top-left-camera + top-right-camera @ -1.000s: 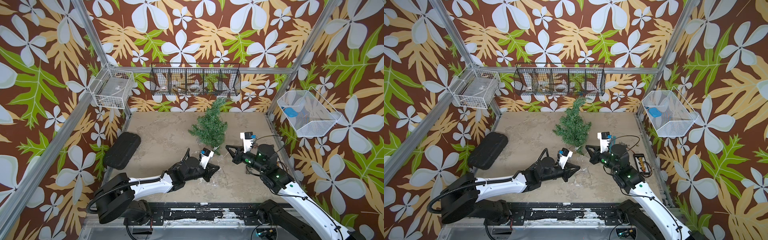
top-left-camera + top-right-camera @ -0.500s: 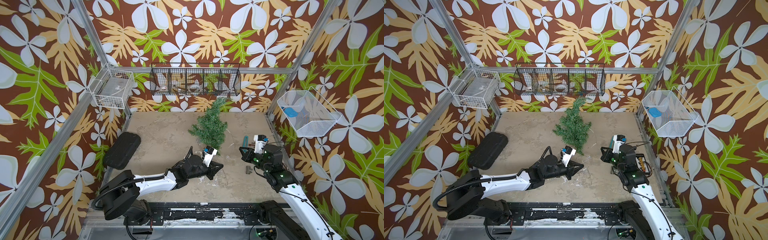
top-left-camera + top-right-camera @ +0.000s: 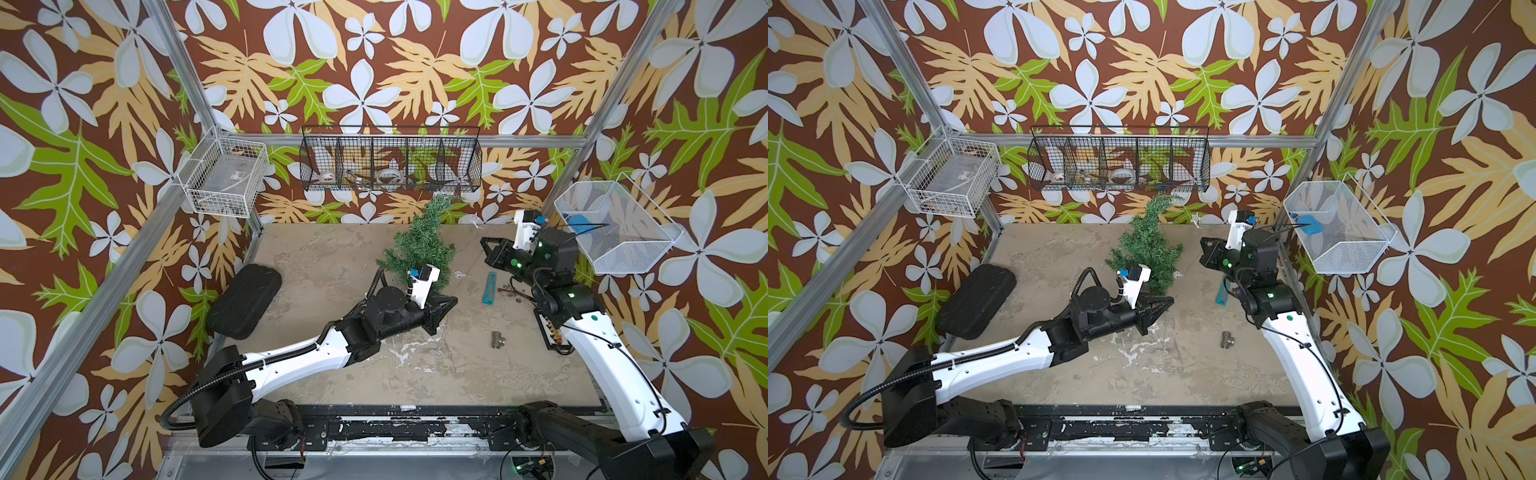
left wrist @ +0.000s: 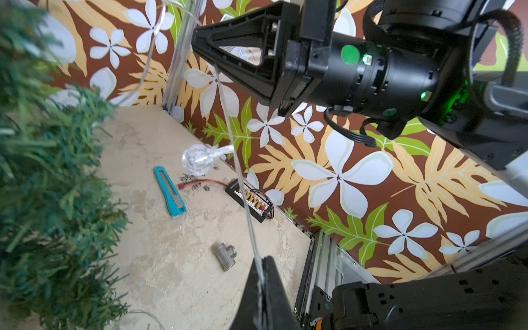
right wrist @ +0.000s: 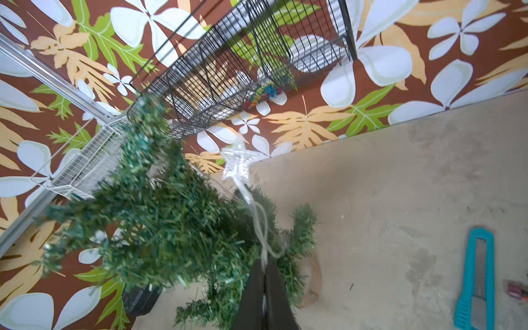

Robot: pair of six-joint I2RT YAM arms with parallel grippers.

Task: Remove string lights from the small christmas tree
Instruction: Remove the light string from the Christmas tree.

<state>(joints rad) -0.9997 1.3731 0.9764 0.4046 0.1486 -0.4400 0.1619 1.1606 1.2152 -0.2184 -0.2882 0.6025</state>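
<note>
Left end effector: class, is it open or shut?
Shut: the tips of the left end effector meet, pinching the wire of the lights.

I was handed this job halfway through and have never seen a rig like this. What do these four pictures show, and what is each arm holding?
Two robot arms work at one table. Each ends in a two-fingered grasper: the left pincer and the right pincer. The two wide pictures come from two cameras above and show nearly the same view. The other two come from a camera on each wrist, looking out past that arm's grasper. Mid-table is the small christmas tree. Around it lie a teal utility knife, a metal pipe fitting, a black connector board and a black pad. Both graspers are shut on the string lights, a thin wire stretched between them.
</note>
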